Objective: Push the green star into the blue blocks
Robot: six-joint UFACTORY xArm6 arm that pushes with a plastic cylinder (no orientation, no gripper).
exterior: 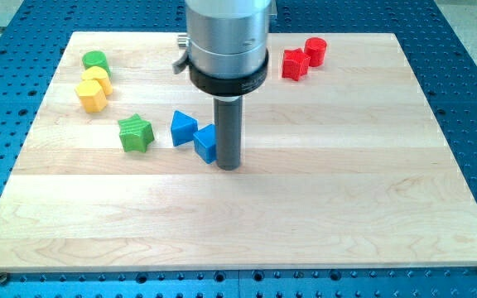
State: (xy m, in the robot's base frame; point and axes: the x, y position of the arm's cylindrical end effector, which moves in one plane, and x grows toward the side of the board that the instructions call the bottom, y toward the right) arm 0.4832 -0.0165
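Note:
The green star [135, 133] lies on the wooden board at the view's left of centre. A blue triangular block [182, 127] sits just to its right, with a small gap between them. A second blue block [205, 142] lies right of that, partly hidden by my rod. My tip [228, 167] rests on the board right beside the second blue block, on its right side, well to the right of the green star.
A green round block [95, 60] and two yellow blocks [94, 81] [91, 98] cluster at the board's upper left. Two red blocks [295, 64] [315, 51] sit at the upper right. The board [305, 207] lies on a blue perforated table.

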